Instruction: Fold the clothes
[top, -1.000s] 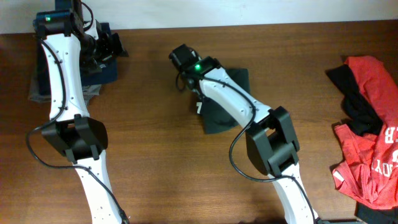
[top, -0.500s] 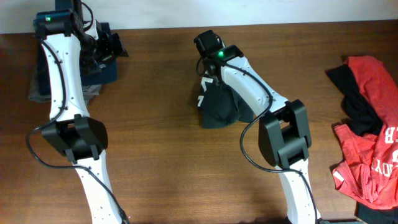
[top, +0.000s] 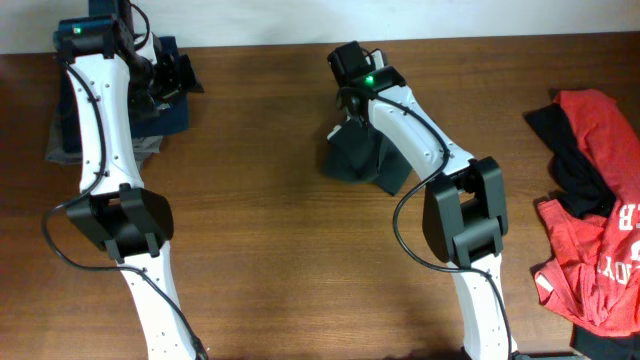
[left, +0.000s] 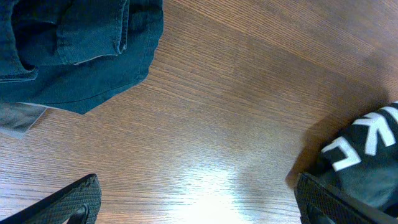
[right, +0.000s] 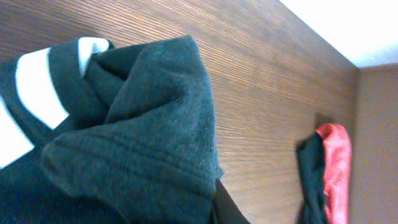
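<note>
I have the right gripper (top: 350, 100) clamped on the bunched charcoal T-shirt (top: 352, 162); far left of it, my left gripper (left: 196, 205) gapes empty.

Overhead top-down; wrist views close, oblique, sharing table (top: 250, 230) and charcoal T-shirt (right: 149, 118).

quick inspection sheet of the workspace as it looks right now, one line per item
surface: brown wooden table, bare between the garments
job's things: charcoal T-shirt bunched up at centre back; red T-shirt crumpled at the right edge
clutter: black garment against the red one; blue denim garment on a grey cloth, back left
grippers: left gripper open over the table beside the denim; right gripper shut on the charcoal T-shirt
cables: left arm cable and right arm cable, black loops beside the arms
surroundings: white wall behind the table
</note>
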